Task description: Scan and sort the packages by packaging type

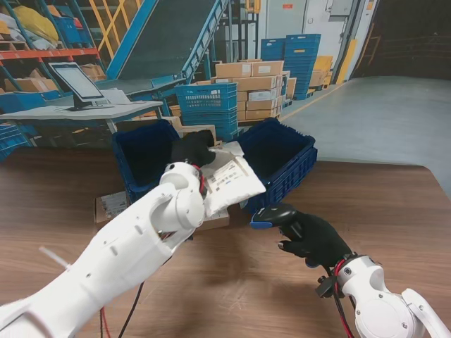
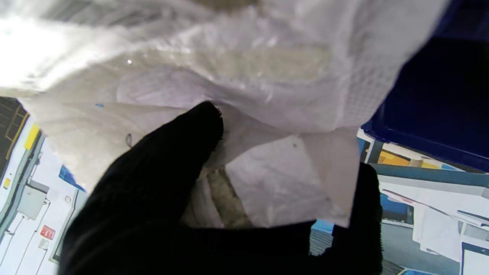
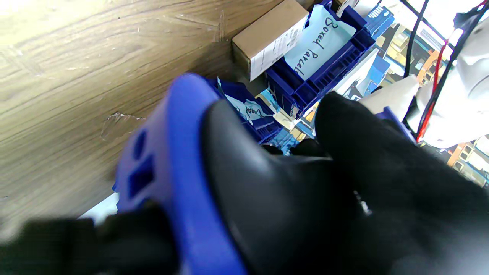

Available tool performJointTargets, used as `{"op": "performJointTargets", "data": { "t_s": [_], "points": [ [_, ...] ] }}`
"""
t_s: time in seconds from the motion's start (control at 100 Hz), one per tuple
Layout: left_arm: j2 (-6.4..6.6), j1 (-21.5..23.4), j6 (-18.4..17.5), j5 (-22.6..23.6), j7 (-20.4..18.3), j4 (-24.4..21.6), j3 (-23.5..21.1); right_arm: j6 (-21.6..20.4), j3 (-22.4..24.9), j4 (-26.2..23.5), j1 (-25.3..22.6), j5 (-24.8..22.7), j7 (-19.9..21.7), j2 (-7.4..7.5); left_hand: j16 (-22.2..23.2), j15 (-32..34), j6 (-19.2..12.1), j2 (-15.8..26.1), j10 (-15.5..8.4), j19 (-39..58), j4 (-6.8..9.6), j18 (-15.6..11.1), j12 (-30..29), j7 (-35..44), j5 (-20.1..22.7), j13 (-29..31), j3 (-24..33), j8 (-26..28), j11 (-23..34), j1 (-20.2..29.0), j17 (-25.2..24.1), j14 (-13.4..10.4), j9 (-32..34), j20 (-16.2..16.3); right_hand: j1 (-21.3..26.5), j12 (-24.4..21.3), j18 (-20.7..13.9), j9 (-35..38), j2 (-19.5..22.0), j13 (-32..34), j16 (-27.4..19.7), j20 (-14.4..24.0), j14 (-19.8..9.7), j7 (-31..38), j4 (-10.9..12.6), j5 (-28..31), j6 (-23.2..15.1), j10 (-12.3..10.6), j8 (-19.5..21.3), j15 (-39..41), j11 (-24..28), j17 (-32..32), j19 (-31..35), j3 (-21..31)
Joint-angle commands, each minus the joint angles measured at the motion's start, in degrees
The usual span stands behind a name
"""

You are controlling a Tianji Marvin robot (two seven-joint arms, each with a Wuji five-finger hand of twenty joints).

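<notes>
Two crates stand side by side at the table's (image 1: 394,211) far edge, the left crate (image 1: 144,158) beside the right crate (image 1: 282,162). A cardboard box (image 1: 113,205) lies on the table nearer to me than the left crate.

A brown wood-grain table top (image 1: 394,204) fills the near part of the stand's view; beyond it spreads a smooth grey concrete floor (image 1: 380,120), bright with reflected light toward the far right; a yellow line (image 1: 315,96) runs along its edge; at far left stands a grey desk (image 1: 77,113) bearing a white-framed monitor (image 1: 74,81); behind it rise orange and blue metal shelving racks (image 1: 49,42); a blue sloping conveyor (image 1: 165,35) climbs at centre; stacked brown cardboard cartons (image 1: 257,88) and stacked blue plastic crates (image 1: 296,60) sit before a pale wall (image 1: 310,17).
</notes>
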Motion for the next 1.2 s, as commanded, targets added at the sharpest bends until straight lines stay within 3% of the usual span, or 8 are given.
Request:
{"op": "performJointTargets", "data": {
  "t_s": [0.0, 0.19, 0.46, 0.81, 0.95, 1.02, 1.09, 1.19],
  "points": [
    [-2.41, -2.15, 0.07, -1.1, 0.16, 1.34, 0.37, 0.32, 0.18, -0.11, -0.66, 0.2, 0.48, -0.53, 0.62, 1.15, -1.84, -0.94, -0.44, 1.89, -1.74, 2.16, 0.59, 1.53, 1.06, 1.08, 2.05, -0.5, 1.72, 2.79, 0.02, 1.4, 1.57, 1.13, 3.98, 1.16, -0.1, 1.24, 0.7, 3.6, 2.38, 0.79, -4.01, 0.01, -0.22, 0.47, -3.92, 0.96, 0.5, 3.21, 0.56, 0.42, 0.71, 3.25],
    [-7.23, -7.91, -1.51, -5.5, 5.44, 11.72, 3.36, 0.55, 0.88, -0.18, -1.48, 0.78, 0.23, -0.65, 0.53, 1.08, -1.82, -0.67, -0.42, 2.07, -2.0, 2.4, 0.46, 1.6, 0.96, 1.0, 2.37, -0.7, 1.72, 2.62, 0.11, 1.5, 1.49, 1.17, 4.0, 1.14, 0.06, 1.21, 0.69, 3.58, 2.39, 0.81, -3.97, 0.0, -0.21, 0.5, -3.76, 0.98, 0.48, 3.21, 0.53, 0.38, 0.75, 3.23],
    [-16.92, -16.24, -7.75, -13.01, 13.42, 31.47, 7.53, 1.34, 2.03, -0.52, -2.45, 1.81, -0.27, -0.91, 0.35, 0.85, -1.65, -0.18, -0.35, 2.2, -2.31, 2.44, 0.19, 1.61, 0.68, 0.61, 2.67, -1.02, 1.66, 2.45, -0.13, 1.64, 1.17, 1.18, 4.08, 1.17, 0.09, 1.25, 0.66, 3.6, 2.4, 0.82, -3.85, 0.0, -0.21, 0.5, -3.72, 1.09, 0.49, 3.25, 0.57, 0.42, 0.78, 3.2],
    [-27.94, -24.0, -16.2, -16.94, 16.15, 54.7, 9.63, 1.68, 2.96, -0.47, -3.22, 3.37, -0.69, -1.16, -0.45, -0.49, -1.3, 1.66, -0.11, 1.87, -2.67, 2.52, -0.94, 0.58, 0.31, -0.73, 1.8, -2.0, 0.56, 2.14, -0.61, 2.08, 0.32, 1.01, 4.17, 1.16, 0.1, 1.23, 0.65, 3.63, 2.42, 0.84, -3.77, -0.01, -0.2, 0.5, -3.72, 1.15, 0.49, 3.31, 0.55, 0.34, 0.81, 3.13],
    [-30.05, -25.61, -17.26, -17.13, 15.17, 59.31, 8.83, 1.61, 3.51, -0.9, -3.97, 3.65, -0.59, -1.17, -3.26, -4.2, -0.35, 2.36, 0.77, 0.6, -2.33, 2.46, -3.47, -3.29, -0.93, -3.33, -0.36, -3.66, -2.55, 1.13, -1.61, 2.6, -2.53, 0.58, 4.27, 1.16, 0.12, 1.23, 0.62, 3.63, 2.42, 0.85, -3.77, -0.01, -0.18, 0.5, -3.72, 1.18, 0.49, 3.31, 0.55, 0.33, 0.82, 3.13],
    [-30.39, -26.05, -17.35, -17.45, 14.03, 60.11, 8.35, 1.57, 3.79, -1.12, -4.28, 3.74, -0.35, -1.14, -5.6, -6.17, 0.77, 2.32, 1.96, -0.77, -1.98, 2.24, -10.27, -8.13, -1.67, -5.55, -1.51, -4.47, 2.64, -0.68, -2.49, 3.01, -8.52, 0.46, 4.15, 1.17, 0.11, 1.24, 0.71, 3.63, 2.42, 0.85, -3.77, -0.01, -0.22, 0.5, -3.72, 1.17, 0.49, 3.31, 0.55, 0.3, 0.81, 3.03],
    [-30.37, -26.39, -17.35, -17.86, 12.1, 60.34, 8.24, 1.5, 3.97, -1.19, -4.48, 3.89, -0.29, -1.15, -8.02, -8.98, 2.43, 3.96, 3.04, -2.79, -1.86, 2.17, -23.59, -15.75, -2.16, -8.76, -0.6, -4.9, 5.01, -6.23, -3.73, 3.66, -14.7, 0.52, 4.33, 1.17, 0.11, 1.23, 0.64, 3.63, 2.41, 0.86, -3.77, -0.01, -0.19, 0.5, -3.72, 1.17, 0.49, 3.31, 0.53, 0.22, 0.81, 3.09],
    [-30.25, -26.85, -16.57, -17.51, 9.79, 60.73, 8.95, 1.39, 4.07, -1.16, -4.59, 4.15, -0.13, -1.13, -10.65, -12.42, 4.87, 7.51, 4.16, -5.34, -0.15, 2.13, -27.49, -25.19, -3.66, -13.3, 0.57, -9.04, 1.38, -12.7, -5.6, 4.19, -20.03, 0.33, 4.31, 1.19, 0.09, 1.21, 0.63, 3.63, 2.41, 0.87, -3.77, -0.01, -0.19, 0.5, -3.72, 1.24, 0.49, 3.31, 0.54, 0.23, 0.83, 3.07]
  ]
}}
